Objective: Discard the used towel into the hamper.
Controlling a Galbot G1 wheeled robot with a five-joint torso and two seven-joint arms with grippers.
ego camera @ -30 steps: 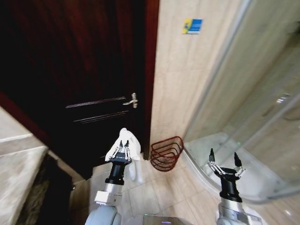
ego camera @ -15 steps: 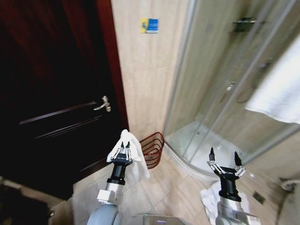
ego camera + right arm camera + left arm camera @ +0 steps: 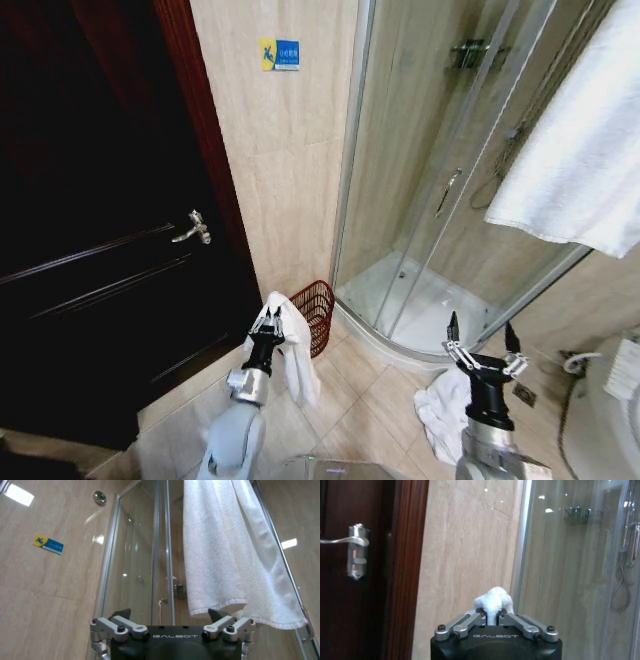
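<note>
1. Nearest, at five o'clock in the head view, the right gripper [image 3: 481,340] waits, fingers spread wide and empty.
2. At seven o'clock, the left gripper [image 3: 266,320] pinches the used towel [image 3: 296,345]: white, soft, light, draping limp, best carried by that bunched fold.
3. Just beyond, the hamper [image 3: 313,313], reddish-brown wire, stands against the wall.

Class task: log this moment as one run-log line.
left gripper: shut on used towel, beside hamper | right gripper: open, idle | towel not in hamper

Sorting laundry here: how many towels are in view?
3: one held in the left gripper beside the hamper, one crumpled on the floor by the right gripper, one hanging by the shower. Others may be hidden.
</note>
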